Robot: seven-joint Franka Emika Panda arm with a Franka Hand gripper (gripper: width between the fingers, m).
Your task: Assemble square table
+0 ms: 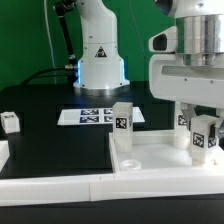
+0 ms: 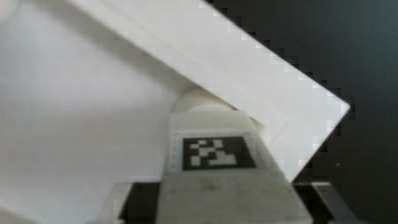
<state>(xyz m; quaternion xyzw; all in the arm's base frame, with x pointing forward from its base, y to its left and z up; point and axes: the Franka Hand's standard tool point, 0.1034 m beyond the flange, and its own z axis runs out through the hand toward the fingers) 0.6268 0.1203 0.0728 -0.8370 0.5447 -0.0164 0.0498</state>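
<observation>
Closest to the camera in the exterior view is a long white bar [image 1: 50, 187] lying along the front of the black table. Just behind it sits the square tabletop [image 1: 150, 162], flat, with its raised rim up.

One standing leg [image 1: 122, 123] is upright on the tabletop, near the corner on the exterior view's left. A loose leg [image 1: 10, 122] waits far off on that same side. The marker board [image 1: 95, 116] lies flat at the back.

The gripper [image 1: 203, 126] is pinching a held leg [image 1: 205, 140] and has it upright at the tabletop's corner on the exterior view's right. In the wrist view, its fingers [image 2: 139, 203] press on both sides of the held leg [image 2: 217, 150], with the tag facing the camera. The leg's far end sits right at the corner of the tabletop [image 2: 107, 100]. I cannot tell if it touches yet.

I think the job now is fixing this leg into that corner. The next move needs the leg kept straight, set right on its spot, then turned in gently so it does not tip.
</observation>
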